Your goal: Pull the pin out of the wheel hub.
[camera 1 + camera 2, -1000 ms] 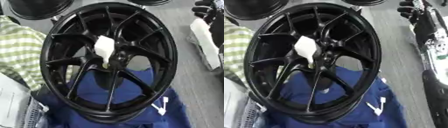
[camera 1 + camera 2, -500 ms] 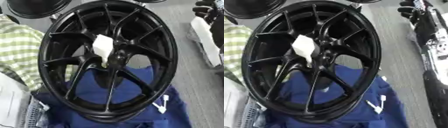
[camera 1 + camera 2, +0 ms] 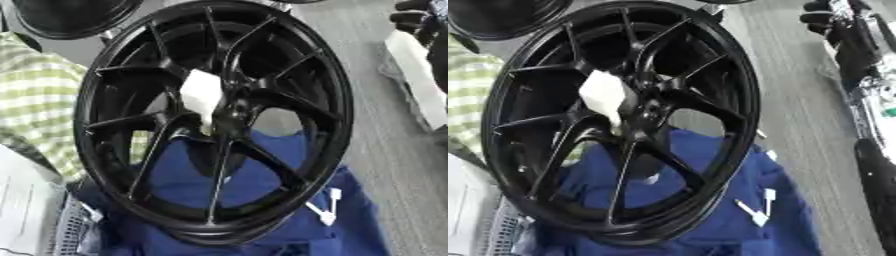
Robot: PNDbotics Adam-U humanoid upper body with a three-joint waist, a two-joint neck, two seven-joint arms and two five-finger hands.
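A large black wheel hub (image 3: pixel 219 120) stands tilted on blue cloth (image 3: pixel 262 215) over a grey floor (image 3: pixel 385 145). A white pin (image 3: pixel 202 98) sits at its centre, long axis roughly vertical, narrow end down. Dark fingers, possibly the right hand (image 3: pixel 826 16), show top right; whether they are curled cannot be told.

1 big black wheel (image 3: pixel 219 120) w/ 1 white pin (image 3: pixel 202 97), 1 blue cloth (image 3: pixel 254 210), 2 more wheels (image 3: pixel 74 17) behind.

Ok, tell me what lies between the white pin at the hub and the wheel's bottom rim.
In the left eye view, only black spokes run from the white pin to the bottom rim, with blue cloth showing through the gaps.
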